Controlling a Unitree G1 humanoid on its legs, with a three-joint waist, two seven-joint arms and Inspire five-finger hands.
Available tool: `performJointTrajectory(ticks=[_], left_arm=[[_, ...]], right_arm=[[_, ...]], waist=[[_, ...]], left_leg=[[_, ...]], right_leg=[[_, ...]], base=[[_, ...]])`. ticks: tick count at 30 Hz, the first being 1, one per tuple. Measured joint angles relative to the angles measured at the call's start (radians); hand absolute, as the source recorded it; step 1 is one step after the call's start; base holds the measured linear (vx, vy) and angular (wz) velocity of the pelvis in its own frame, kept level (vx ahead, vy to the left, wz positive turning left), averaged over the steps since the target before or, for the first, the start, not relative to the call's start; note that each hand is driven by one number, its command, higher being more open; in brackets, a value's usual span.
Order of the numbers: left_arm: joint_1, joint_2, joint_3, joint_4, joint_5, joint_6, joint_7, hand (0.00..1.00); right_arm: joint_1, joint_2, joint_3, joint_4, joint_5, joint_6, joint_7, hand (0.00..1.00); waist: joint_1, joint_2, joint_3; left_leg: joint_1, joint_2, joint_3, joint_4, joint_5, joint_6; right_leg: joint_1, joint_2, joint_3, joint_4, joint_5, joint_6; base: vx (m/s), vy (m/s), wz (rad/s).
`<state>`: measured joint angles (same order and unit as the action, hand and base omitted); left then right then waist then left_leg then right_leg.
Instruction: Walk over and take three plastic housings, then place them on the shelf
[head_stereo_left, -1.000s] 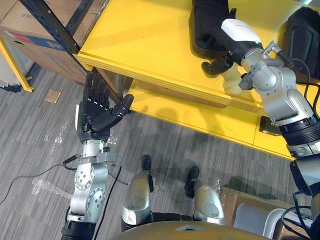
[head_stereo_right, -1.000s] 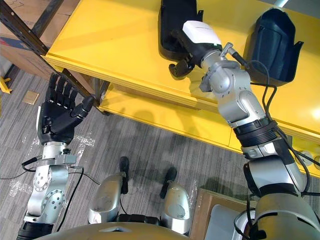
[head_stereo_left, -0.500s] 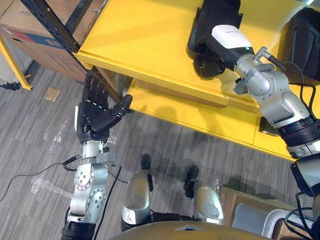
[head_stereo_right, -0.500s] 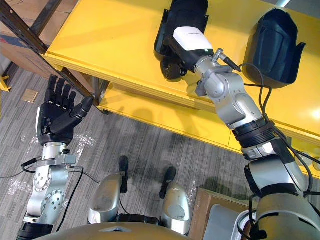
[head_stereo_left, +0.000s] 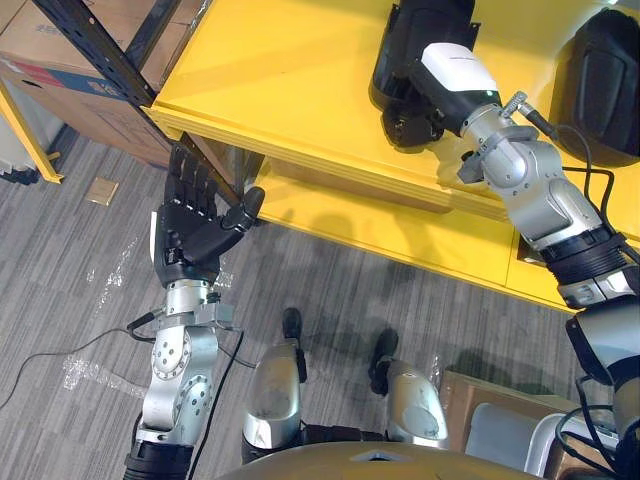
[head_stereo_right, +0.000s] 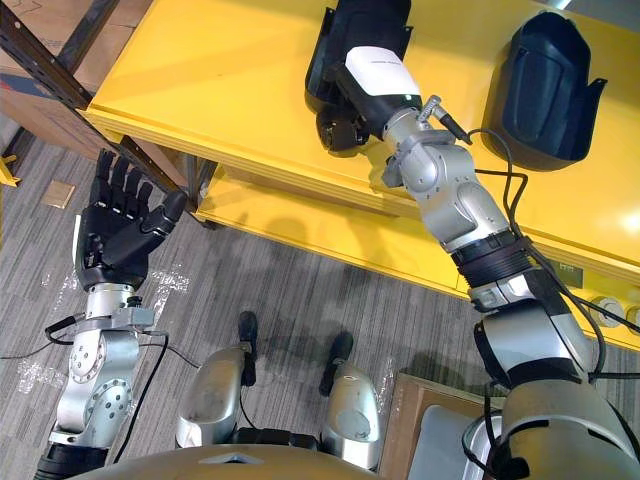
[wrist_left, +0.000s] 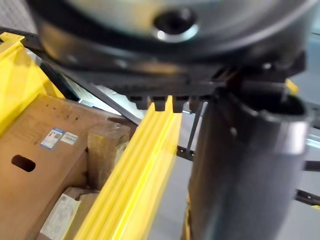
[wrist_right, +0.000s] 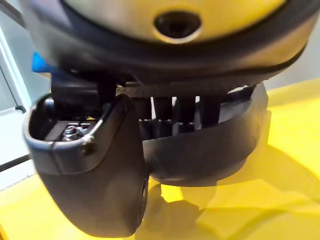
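Observation:
Two black plastic housings rest on the yellow shelf (head_stereo_left: 280, 70). One housing (head_stereo_right: 370, 20) sits mid-shelf, the other (head_stereo_right: 545, 80) further right, apart from it. My right hand (head_stereo_left: 455, 70) lies over the near end of the middle housing. In the right wrist view its thumb (wrist_right: 100, 175) is outside the housing's wall (wrist_right: 210, 155) and its fingers reach down behind that wall, so the wall sits between them. My left hand (head_stereo_left: 190, 235) hangs below the shelf's front left corner, its fingers spread and holding nothing.
A lower yellow shelf (head_stereo_left: 400, 235) runs under the top one. A black upright (head_stereo_left: 100, 50) stands at the shelf's left corner, with cardboard boxes (head_stereo_left: 70, 60) behind it. Another cardboard box (head_stereo_left: 490, 410) sits on the floor at the lower right.
My right hand has closed its fingers at the middle housing, which has turned slightly. The left hand has stayed still.

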<state>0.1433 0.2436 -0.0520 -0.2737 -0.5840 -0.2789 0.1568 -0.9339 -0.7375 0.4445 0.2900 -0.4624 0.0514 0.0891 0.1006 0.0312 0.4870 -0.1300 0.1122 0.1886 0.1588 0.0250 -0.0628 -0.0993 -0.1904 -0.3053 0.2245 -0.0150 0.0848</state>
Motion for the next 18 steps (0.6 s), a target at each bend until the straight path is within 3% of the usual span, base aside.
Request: performJointTrajectory(ticks=[8, 14, 18], left_arm=[[-0.027, -0.014, -0.012, 0.000, 0.000, 0.000, 0.007, 1.00], [-0.027, -0.030, -0.013, 0.000, 0.000, 0.000, 0.014, 1.00], [-0.027, -0.033, -0.015, 0.000, 0.000, 0.000, 0.014, 1.00]], right_arm=[[-0.082, 0.000, 0.031, 0.109, 0.021, 0.015, -0.013, 0.00], [-0.092, 0.000, 0.036, 0.131, 0.043, 0.034, -0.011, 0.00], [-0.095, 0.000, 0.036, 0.132, 0.043, 0.039, -0.010, 0.00]], waist=[[0.004, 0.006, -0.003], [0.000, 0.032, -0.015], [-0.004, 0.034, -0.015]], left_leg=[[-0.001, -0.002, -0.005, -0.006, 0.008, 0.000], [0.000, -0.006, -0.008, -0.011, 0.011, 0.002], [0.005, -0.012, -0.009, -0.025, 0.020, 0.003]], right_leg=[[-0.002, -0.002, -0.005, 0.003, 0.001, -0.001], [-0.002, -0.006, -0.008, 0.004, 0.001, -0.001], [-0.004, -0.011, -0.009, 0.007, 0.001, 0.000]], base=[[0.00, 0.000, 0.00], [0.00, 0.000, 0.00], [0.00, 0.001, 0.01]])
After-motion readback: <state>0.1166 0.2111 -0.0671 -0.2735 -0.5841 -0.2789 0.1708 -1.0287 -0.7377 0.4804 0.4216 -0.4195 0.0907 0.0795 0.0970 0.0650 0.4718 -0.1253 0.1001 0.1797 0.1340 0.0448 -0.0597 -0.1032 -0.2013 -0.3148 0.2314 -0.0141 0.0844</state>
